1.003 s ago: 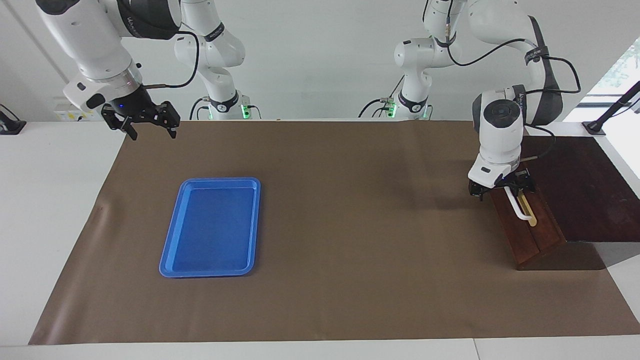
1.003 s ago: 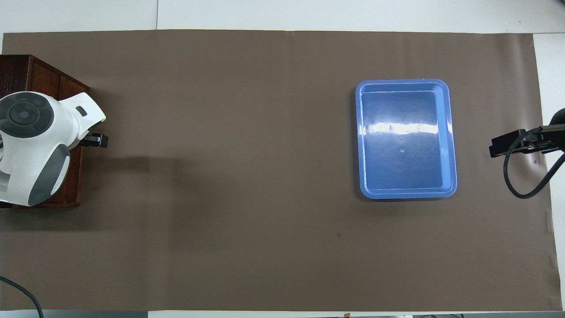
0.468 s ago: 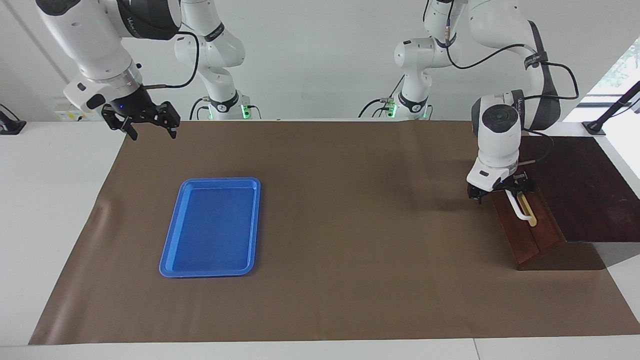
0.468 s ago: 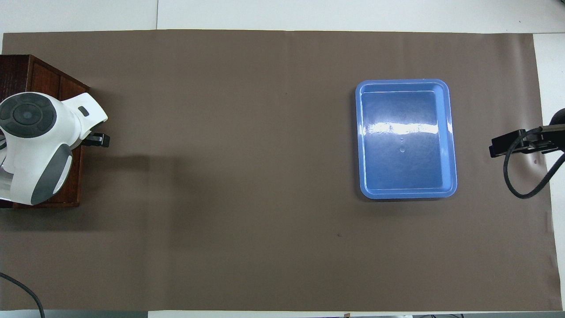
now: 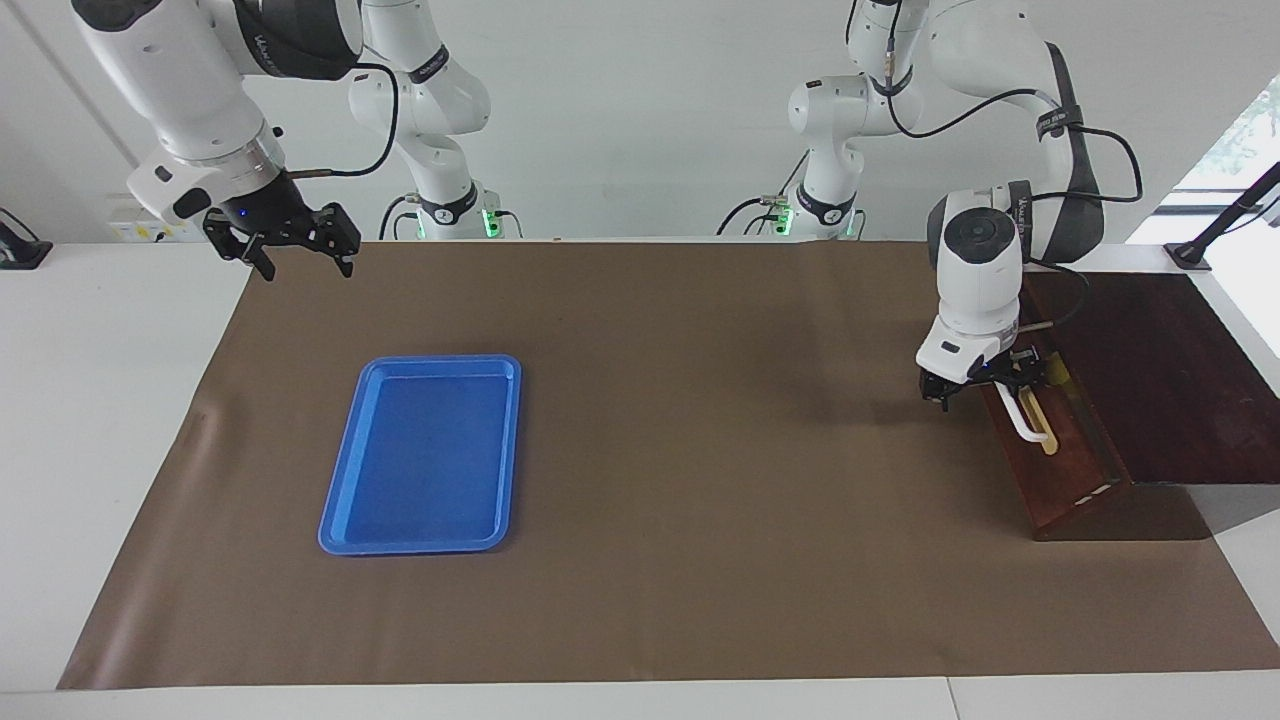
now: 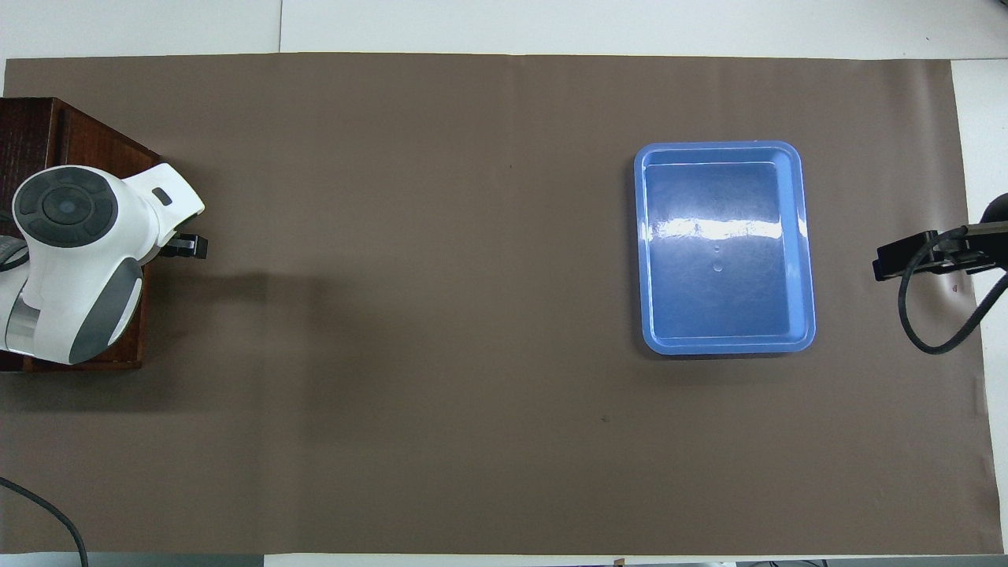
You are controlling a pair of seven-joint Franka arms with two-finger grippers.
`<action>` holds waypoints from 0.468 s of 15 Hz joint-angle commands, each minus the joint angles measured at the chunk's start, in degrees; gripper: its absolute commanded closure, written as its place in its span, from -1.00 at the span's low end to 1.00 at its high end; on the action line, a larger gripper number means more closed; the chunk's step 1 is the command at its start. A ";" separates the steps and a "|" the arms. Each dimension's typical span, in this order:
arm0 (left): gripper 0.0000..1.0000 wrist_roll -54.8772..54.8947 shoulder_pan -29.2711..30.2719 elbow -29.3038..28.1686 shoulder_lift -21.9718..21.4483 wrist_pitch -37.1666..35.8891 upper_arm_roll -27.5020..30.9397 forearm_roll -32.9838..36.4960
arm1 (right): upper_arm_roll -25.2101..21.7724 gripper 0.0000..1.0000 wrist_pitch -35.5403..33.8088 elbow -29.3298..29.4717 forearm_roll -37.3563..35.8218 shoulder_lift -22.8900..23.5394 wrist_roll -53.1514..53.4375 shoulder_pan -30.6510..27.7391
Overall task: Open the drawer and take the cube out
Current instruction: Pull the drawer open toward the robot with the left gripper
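Your left claw (image 5: 985, 385), wide, hooks the white handle (image 5: 1018, 418); the drawer (image 5: 1050, 440) is barely open. Next, pull straight outward.

Left arm: bent down steeply at its end of the table, wrist vertical.
Left gripper (image 5: 985, 385): low, fingers spread.
Right arm: waiting, raised.
Right gripper (image 5: 300, 255): over the table's end, fingers apart.

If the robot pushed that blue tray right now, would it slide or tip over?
Probably slide. The blue tray lies flat and low on the brown paper, so tipping seems unlikely. It looks empty and thin, so likely light. Its shiny floor suggests smooth plastic, maybe slippery for a hand.
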 commanded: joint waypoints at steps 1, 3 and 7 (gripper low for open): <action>-1.00 -2.32 -3.01 -0.34 0.31 0.83 0.07 0.73 | 0.27 -1.00 -0.70 -1.11 0.21 -1.19 -1.15 -0.92; -1.00 -2.59 -4.76 -0.34 0.31 0.66 -0.02 0.55 | 0.27 -1.00 -0.70 -1.20 0.13 -1.19 -1.24 -0.92; -1.00 -2.59 -9.33 -0.07 0.13 -0.04 -0.02 0.46 | 0.27 -1.00 -0.61 -1.37 0.13 -1.19 -1.15 -0.92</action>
